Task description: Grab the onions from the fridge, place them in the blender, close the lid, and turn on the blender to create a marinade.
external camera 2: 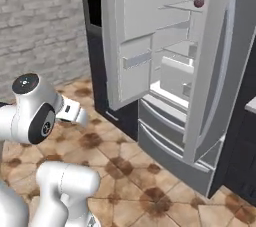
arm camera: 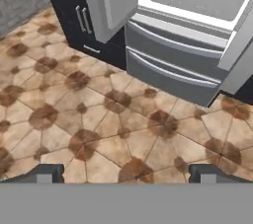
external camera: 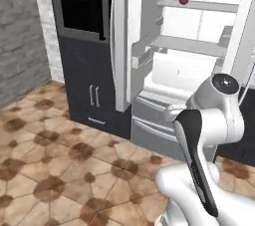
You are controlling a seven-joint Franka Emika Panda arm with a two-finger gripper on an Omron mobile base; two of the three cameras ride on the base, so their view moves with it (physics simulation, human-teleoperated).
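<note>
Gripper spread wide, holding nothing, pointing down at floor in front of tall pale grey-white fridge. Looks like step one, fetching onions, barely started. Fridge doors already open; one small round dark maroon-red onion sits on upper white shelf, well above and away from gripper. Next move needs long reach up and in. Brown patterned tile floor, grey brick wall, black built-in oven beside fridge.

Rendered, evenly lit — no visible lamp, no hard cast shadows. Fridge interior blown near white, shelf edges washed out. Dark cabinets flat, little detail. Soft, low resolution in all 3 views — jagged edges, floor tiles slightly blurred.
</note>
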